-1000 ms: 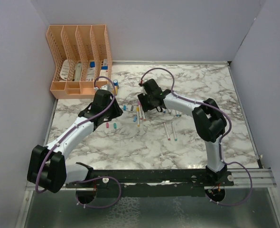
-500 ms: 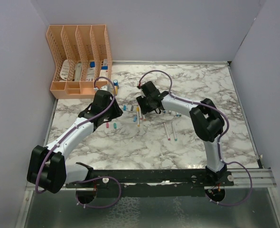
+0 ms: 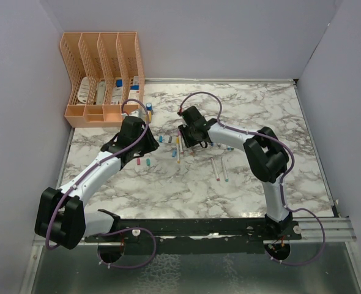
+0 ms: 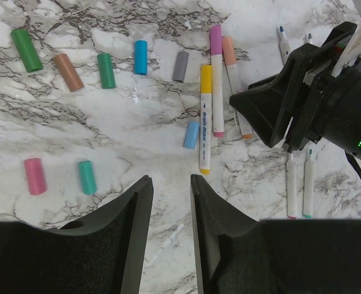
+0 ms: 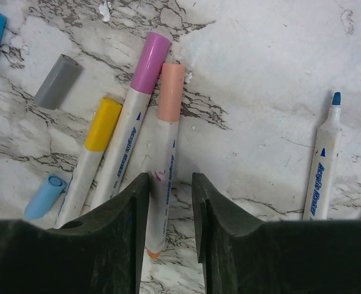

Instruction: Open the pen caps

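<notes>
Left pincer (image 4: 170, 181) is hovering well above the bench (image 4: 107, 128), jaws a little apart, gripping nothing. Right pincer (image 5: 170, 177) is sitting low over three capped pens, jaws closing and straddling the white barrel of the peach-capped pen (image 5: 164, 153); can't tell whether either finger is touching it. Peach cap (image 5: 171, 92), magenta cap (image 5: 148, 63) and yellow cap (image 5: 103, 124) are all sitting on their barrels, side by side, with peach and magenta touching. Loose caps are lying flat around them. Grey cap (image 5: 57, 81) and light-blue cap (image 5: 44, 197) are lying just beside the yellow-capped pen. In the left wrist view a green cap (image 4: 26, 50), brown cap (image 4: 68, 72), second green cap (image 4: 106, 70) and blue cap (image 4: 141, 57) are lying in a rough row. Pink cap (image 4: 33, 176) and teal cap (image 4: 87, 177) are lying paired on the near side of the cluster. The whole lot is sitting left of centre, between the two pincers. Uncapped pens (image 3: 218, 168) are lying right of the right pincer and nearer. Orange organizer (image 3: 101, 73) is standing at the far left corner.
</notes>
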Available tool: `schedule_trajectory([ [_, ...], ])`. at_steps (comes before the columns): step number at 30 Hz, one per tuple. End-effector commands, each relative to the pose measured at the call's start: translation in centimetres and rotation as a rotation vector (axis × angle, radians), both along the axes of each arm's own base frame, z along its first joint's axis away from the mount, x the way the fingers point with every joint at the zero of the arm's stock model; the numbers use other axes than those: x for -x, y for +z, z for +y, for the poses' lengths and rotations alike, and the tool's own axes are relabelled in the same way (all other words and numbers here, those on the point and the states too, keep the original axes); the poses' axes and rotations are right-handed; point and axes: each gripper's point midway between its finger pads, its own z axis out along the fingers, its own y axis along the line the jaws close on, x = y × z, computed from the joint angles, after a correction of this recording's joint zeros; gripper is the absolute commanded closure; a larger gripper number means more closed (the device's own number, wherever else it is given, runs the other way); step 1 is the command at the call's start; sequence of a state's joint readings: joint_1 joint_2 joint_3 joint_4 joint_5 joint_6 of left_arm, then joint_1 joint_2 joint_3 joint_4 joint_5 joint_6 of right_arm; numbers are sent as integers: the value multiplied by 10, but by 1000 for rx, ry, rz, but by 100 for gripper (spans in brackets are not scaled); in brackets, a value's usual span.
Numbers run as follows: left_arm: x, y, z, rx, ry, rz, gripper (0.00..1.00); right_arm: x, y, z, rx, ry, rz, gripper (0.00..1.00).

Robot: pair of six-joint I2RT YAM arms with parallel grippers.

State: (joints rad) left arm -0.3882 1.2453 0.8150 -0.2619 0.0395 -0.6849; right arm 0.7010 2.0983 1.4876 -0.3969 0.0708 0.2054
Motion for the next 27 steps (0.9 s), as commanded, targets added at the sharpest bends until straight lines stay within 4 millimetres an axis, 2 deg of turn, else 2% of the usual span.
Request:
schedule_trajectory([
  [1, -7, 15, -10, 47, -28, -32, 66, 34, -32, -18, 58, -34, 131, 68],
  [7, -14, 25, -16, 63, -44, -34, 66, 44, -33, -21, 47, -52, 168, 76],
  [12, -18, 34, -22, 81, -61, -37, 66, 46, -35, -25, 63, -56, 194, 88],
  [18, -19, 35, -28, 116, -70, -37, 66, 43, -25, -28, 51, -70, 176, 99],
  [22, -18, 27, -31, 152, -67, -34, 66, 35, -4, -27, 23, -73, 110, 99],
  [27, -19, 19, -40, 188, -89, -15, 66, 25, 43, -26, -54, -62, -28, 99],
])
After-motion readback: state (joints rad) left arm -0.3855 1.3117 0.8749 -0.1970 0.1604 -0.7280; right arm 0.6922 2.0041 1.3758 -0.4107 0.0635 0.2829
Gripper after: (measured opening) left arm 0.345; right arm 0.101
